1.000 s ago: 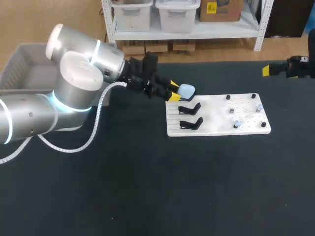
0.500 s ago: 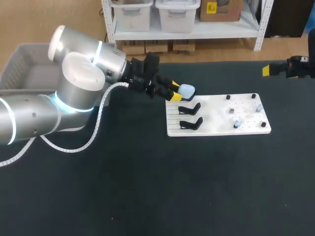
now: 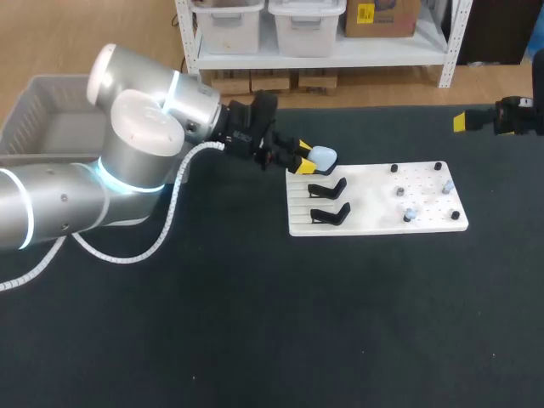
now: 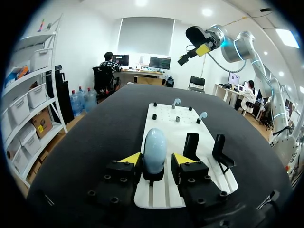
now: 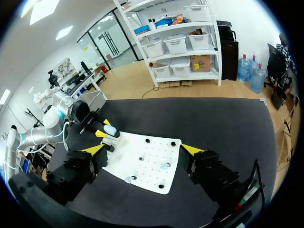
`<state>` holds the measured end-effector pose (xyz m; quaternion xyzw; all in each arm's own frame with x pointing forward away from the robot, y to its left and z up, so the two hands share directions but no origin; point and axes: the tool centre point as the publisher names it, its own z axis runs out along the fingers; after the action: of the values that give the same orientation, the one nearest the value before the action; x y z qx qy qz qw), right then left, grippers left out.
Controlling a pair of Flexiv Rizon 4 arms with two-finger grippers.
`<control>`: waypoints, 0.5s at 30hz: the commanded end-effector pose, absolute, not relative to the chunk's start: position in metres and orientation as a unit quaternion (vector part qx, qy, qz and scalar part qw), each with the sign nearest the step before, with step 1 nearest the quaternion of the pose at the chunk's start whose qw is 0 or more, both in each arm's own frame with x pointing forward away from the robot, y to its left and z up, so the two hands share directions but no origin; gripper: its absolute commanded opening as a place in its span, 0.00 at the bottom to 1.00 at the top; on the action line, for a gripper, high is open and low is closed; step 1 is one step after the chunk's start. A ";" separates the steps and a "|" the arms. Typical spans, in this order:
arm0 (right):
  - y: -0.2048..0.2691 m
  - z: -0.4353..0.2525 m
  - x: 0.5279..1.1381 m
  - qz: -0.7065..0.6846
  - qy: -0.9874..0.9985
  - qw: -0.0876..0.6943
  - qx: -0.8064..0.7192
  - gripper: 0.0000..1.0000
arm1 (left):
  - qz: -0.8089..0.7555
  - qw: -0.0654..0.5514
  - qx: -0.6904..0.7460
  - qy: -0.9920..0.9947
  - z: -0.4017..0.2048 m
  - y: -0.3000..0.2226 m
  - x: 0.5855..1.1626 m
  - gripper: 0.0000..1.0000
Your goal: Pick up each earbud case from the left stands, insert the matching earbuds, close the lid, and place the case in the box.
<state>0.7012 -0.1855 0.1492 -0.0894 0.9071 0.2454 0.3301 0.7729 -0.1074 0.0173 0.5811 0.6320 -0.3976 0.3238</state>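
Note:
A pale blue earbud case (image 3: pixel 322 156) stands upright on the farthest black stand of the white board (image 3: pixel 374 223). My left gripper (image 3: pixel 303 154) reaches in from the left and straddles it. In the left wrist view the case (image 4: pixel 155 148) sits between the yellow fingertips (image 4: pixel 131 158): one tip is against it, the other a sliver away, and the gripper is part shut. Two nearer stands (image 3: pixel 328 187) (image 3: pixel 331 212) are empty. Small earbuds (image 3: pixel 409 213) sit on pegs at the board's right half. My right gripper (image 3: pixel 497 119) hovers wide open and empty at the table's far right.
A grey basket (image 3: pixel 38 127) stands at the table's far left, behind my left arm. Black pegs (image 3: pixel 393 168) dot the board's right half. The right wrist view shows the board (image 5: pixel 147 161) below and ahead of the right gripper (image 5: pixel 142 149).
The left gripper's fingers have narrowed around the earbud case, and the left arm has edged slightly forward. The case stays on its stand. The right arm has not moved.

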 end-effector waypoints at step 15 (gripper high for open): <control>-0.186 0.149 0.701 0.245 0.907 0.330 -0.089 1.00 | -0.394 0.324 0.580 0.635 0.012 -0.113 0.780 0.67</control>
<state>0.7012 -0.1855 0.1492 -0.0894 0.9071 0.2454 0.3301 0.7790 -0.1116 0.0130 0.5806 0.6347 -0.3946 0.3232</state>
